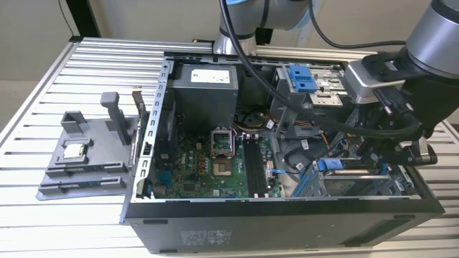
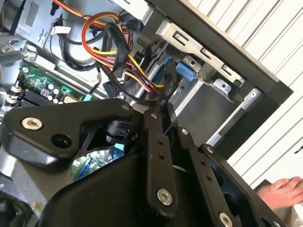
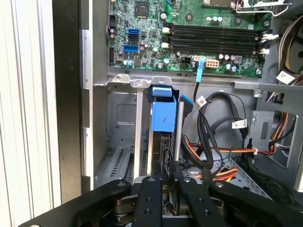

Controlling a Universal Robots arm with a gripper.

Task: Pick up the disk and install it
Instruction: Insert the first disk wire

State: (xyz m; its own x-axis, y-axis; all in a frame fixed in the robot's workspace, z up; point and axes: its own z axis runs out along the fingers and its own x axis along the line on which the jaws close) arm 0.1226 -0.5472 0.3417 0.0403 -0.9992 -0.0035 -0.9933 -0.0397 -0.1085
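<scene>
Slatted metal table [image 1: 93,70]; fingers [image 3: 151,198] grip black cable inside computer case [image 3: 118,123].

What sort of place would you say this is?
Probably a robotics lab bench for computer assembly: an open desktop computer case with its motherboard exposed sits on a slatted metal table, with a robot arm reaching in.

Slatted table [image 1: 43,226] bears an open computer case [image 1: 287,230] and a grey, perhaps plastic, stand [image 1: 86,177].
</scene>
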